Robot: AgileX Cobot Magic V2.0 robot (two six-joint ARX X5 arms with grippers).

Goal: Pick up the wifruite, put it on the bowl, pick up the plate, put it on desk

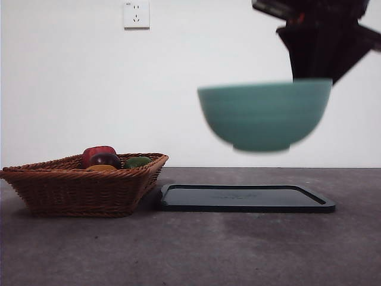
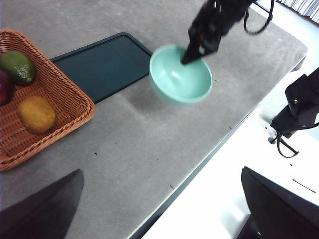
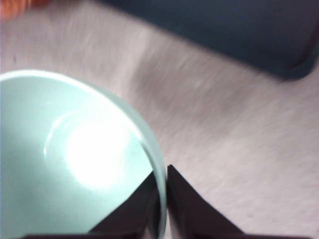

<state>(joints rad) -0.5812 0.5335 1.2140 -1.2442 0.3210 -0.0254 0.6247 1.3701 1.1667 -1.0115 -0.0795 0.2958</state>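
In the front view the bowl (image 1: 264,115) hangs blurred at centre right, clear above the black tray (image 1: 246,198) on the counter (image 1: 190,250). The left wrist view shows the wifruite (image 2: 36,114) in the wicker basket (image 2: 75,102) at left, the left tool's jaws wide apart and empty. In the right wrist view the right tool (image 3: 163,196) is clamped on the bowl's rim at lower centre.

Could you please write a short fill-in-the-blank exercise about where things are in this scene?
1. The right gripper holds the bowl by its ____.
2. The bowl is ____ the desk, in the air.
3. The wifruite lies in the ____.
4. The bowl holds ____.

Missing words: rim; above; basket; nothing
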